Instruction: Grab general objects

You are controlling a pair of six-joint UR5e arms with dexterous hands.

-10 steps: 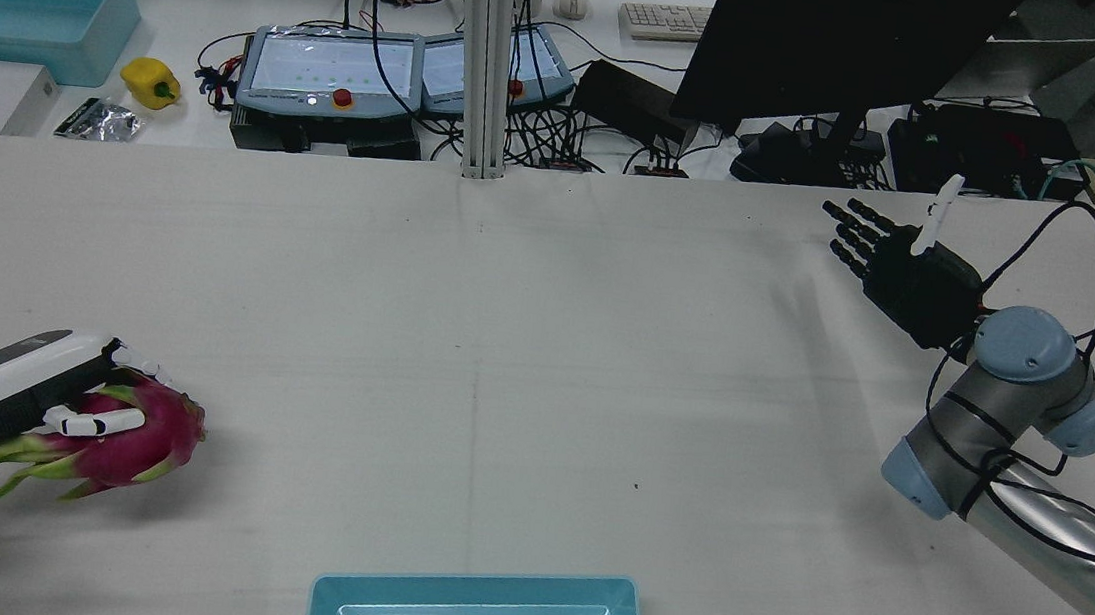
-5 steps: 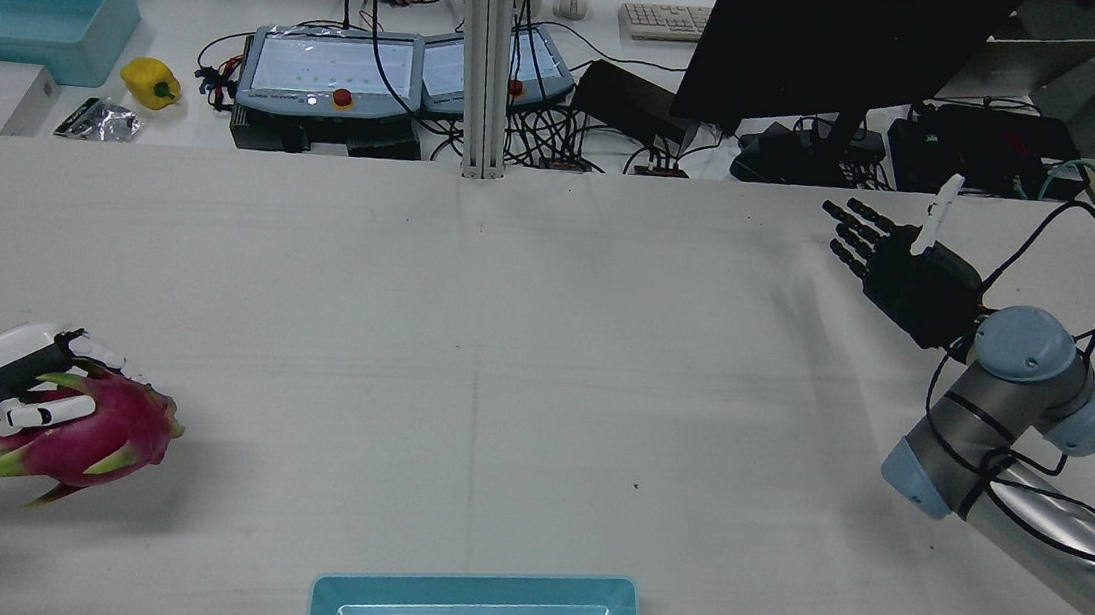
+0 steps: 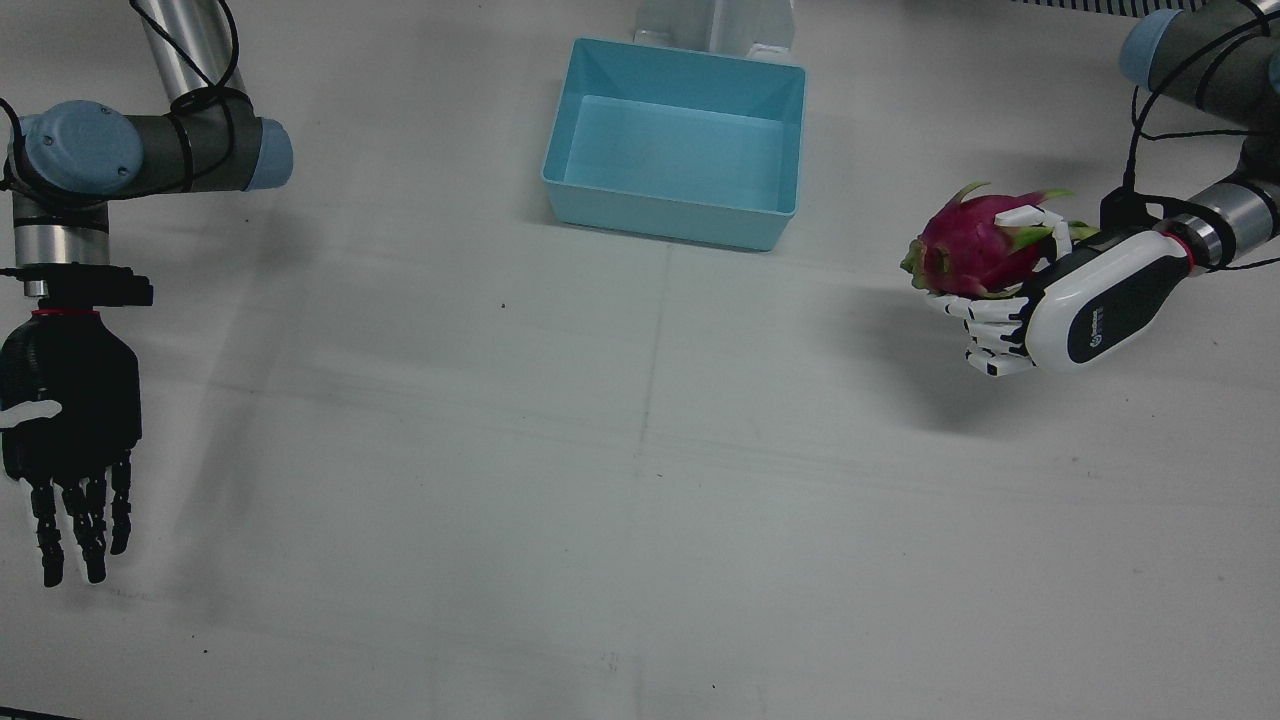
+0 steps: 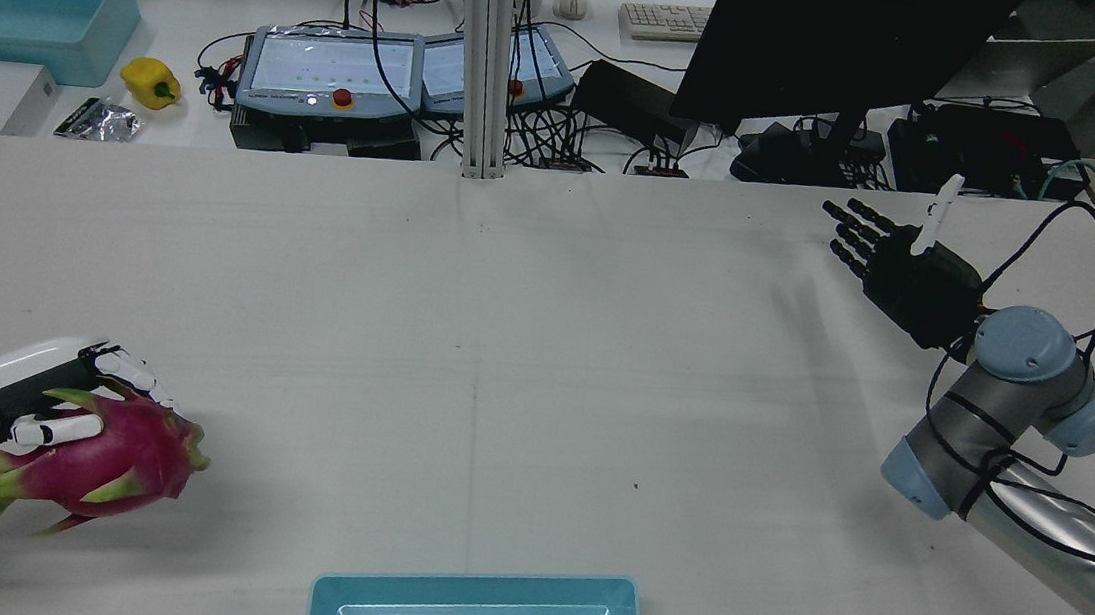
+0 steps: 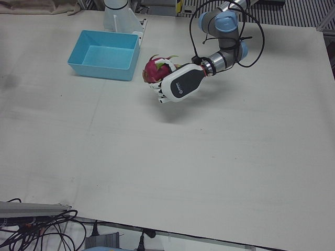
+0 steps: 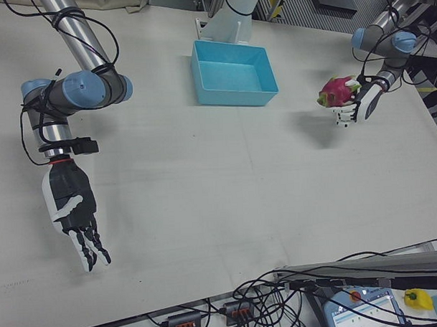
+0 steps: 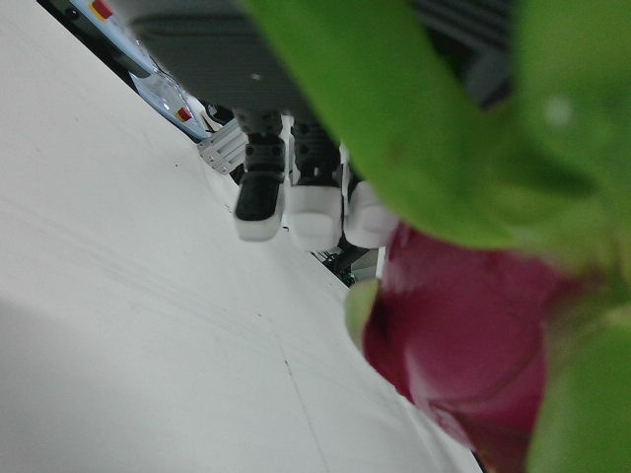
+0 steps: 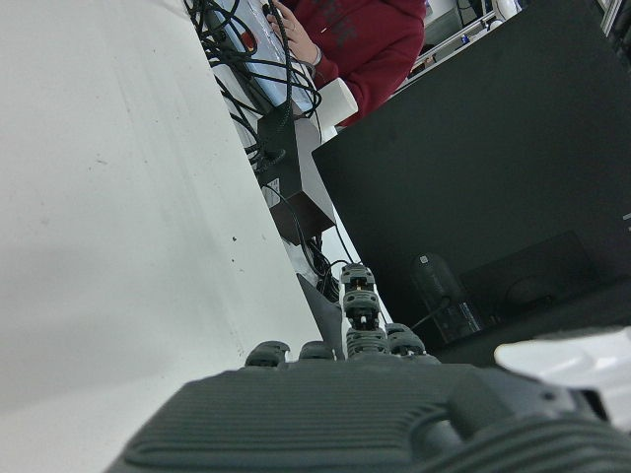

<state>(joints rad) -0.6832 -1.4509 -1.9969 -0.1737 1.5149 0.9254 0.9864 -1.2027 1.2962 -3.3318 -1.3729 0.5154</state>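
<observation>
A pink dragon fruit [image 3: 968, 254] with green scales is held in my white left hand [image 3: 1060, 305], lifted above the table. It also shows in the rear view [image 4: 106, 456], the left-front view [image 5: 156, 69] and the right-front view [image 6: 336, 91]. The left hand [image 4: 7, 391] is shut around it, fingers [image 7: 296, 202] curled over its side. My black right hand [image 3: 65, 430] is open and empty, fingers stretched flat, far from the fruit; it shows in the rear view [image 4: 903, 266] and the right-front view [image 6: 73, 211].
A light blue bin [image 3: 680, 145] stands at the robot's edge of the table, between the arms [image 4: 478, 612]. Beyond the far edge lie teach pendants [image 4: 329, 71], cables, a monitor [image 4: 834, 44], a yellow pepper [image 4: 149, 80] and another blue bin [image 4: 28, 11].
The left hand with the dragon fruit first drew back toward the table's left edge, then moved right and slightly toward the bin. The right hand has not moved.
</observation>
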